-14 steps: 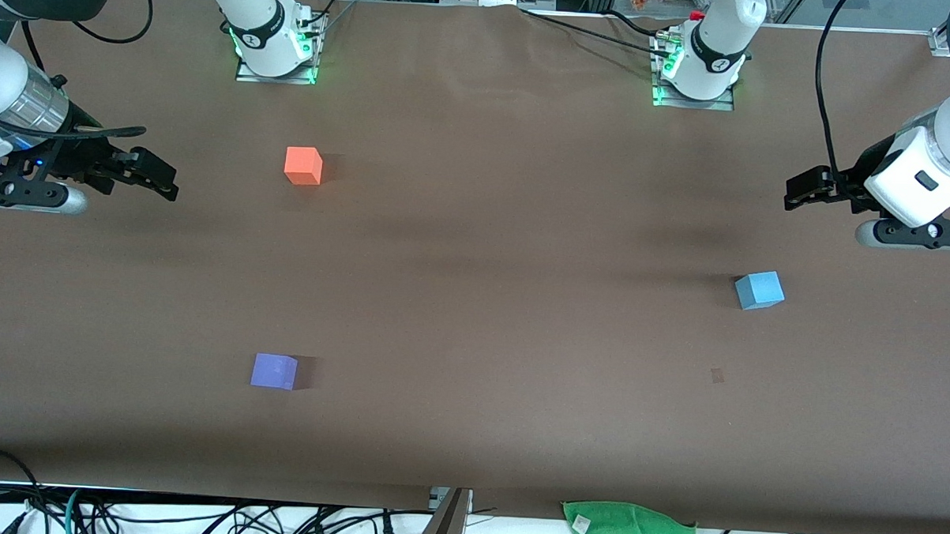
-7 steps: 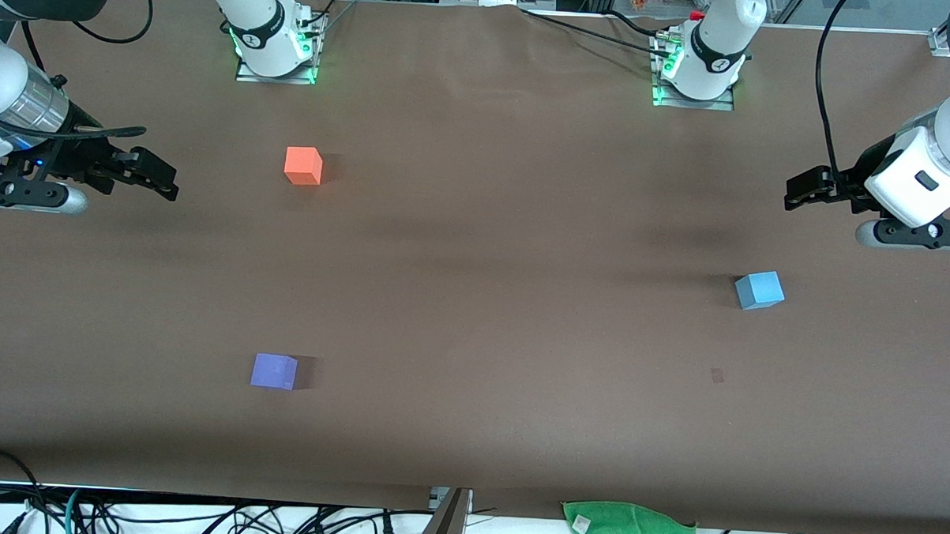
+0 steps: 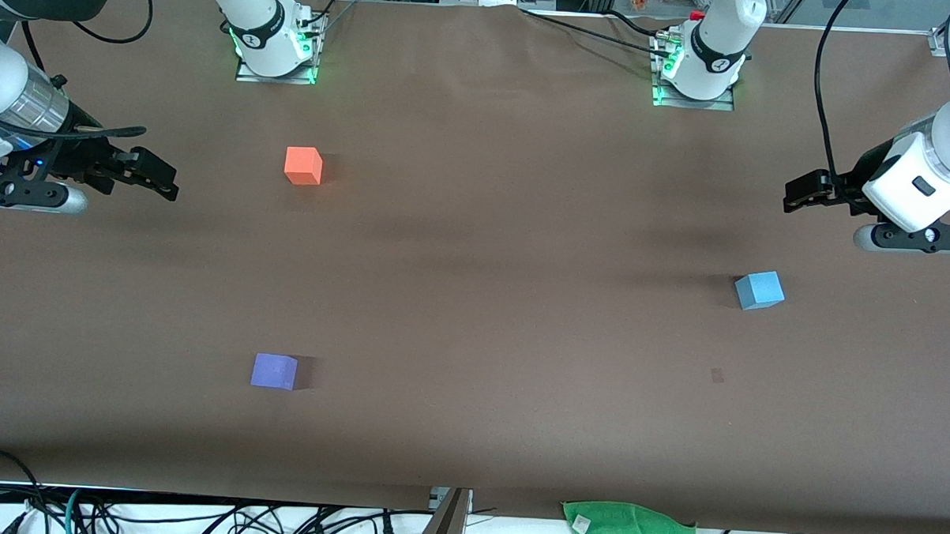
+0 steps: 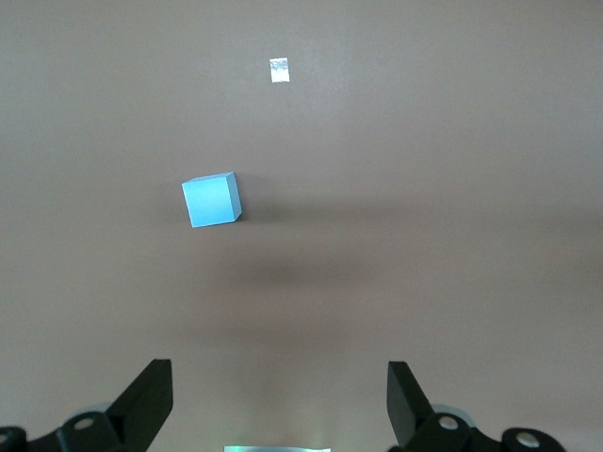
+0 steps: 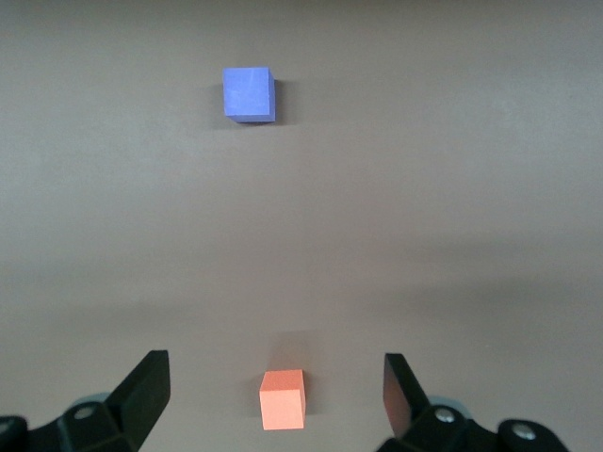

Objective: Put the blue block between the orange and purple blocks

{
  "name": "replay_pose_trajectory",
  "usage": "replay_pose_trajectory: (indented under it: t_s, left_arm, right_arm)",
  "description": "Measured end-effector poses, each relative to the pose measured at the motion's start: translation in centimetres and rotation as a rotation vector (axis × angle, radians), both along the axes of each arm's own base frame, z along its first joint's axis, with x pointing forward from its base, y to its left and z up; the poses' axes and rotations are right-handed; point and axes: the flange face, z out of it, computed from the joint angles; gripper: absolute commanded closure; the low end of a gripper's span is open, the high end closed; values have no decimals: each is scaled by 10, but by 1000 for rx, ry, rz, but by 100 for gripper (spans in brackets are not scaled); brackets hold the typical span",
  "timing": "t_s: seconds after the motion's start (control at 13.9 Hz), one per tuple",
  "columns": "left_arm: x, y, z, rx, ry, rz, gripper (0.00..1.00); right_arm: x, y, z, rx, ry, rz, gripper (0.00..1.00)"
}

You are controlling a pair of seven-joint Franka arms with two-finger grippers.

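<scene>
**Both end effectors released, blue block untouched on the bench**

While both arms hang at the two ends of the bench [image 3: 491,244], I see nothing gripped in either one. My left end effector [image 3: 800,193] is up in the air over the bare bench surface at the left arm's end, and its fingers [image 4: 151,400] are spread wide with only brown bench between them in the left wrist view. The blue block [image 3: 759,290] sits flat on the bench, ahead of that end effector and a little off its centre line, well apart from the fingertips; from the front camera it lies lower than the end effector. A small pale mark [image 4: 279,70] on the bench lies further out past the block.

My right end effector [image 3: 160,178] hangs over the bench at the right arm's end, fingers [image 5: 146,391] likewise parted and empty. The orange block [image 3: 303,166] lies near it, just ahead of the gap between its fingers in the right wrist view. The purple block [image 3: 274,371] sits well apart from the orange one, further out from this end effector and nearer the front camera. A green cloth [image 3: 628,529] lies at the bench's front edge.
</scene>
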Motion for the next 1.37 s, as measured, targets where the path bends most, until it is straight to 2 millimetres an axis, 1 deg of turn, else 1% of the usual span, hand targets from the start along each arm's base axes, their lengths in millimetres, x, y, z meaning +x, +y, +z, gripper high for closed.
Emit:
replay_pose_trajectory:
  t_s: [0.72,0.79,0.86,1.01,1.15,1.23,1.37]
  left_arm:
    - [1,8,-2,2,3,14,0]
    - [1,11,-2,2,3,19,0]
    - [2,18,-2,3,3,32,0]
    - [2,41,-2,3,4,70,0]
    - [5,59,-10,4,17,102,0]
    - [9,70,-21,5,36,120,0]
    - [20,93,-55,8,87,158,0]
  right_arm:
    - [0,0,0,0,0,0,0]
    - [0,0,0,0,0,0,0]
    - [0,0,0,0,0,0,0]
    - [0,0,0,0,0,0,0]
    - [0,0,0,0,0,0,0]
    - [0,0,0,0,0,0,0]
    - [0,0,0,0,1,-1,0]
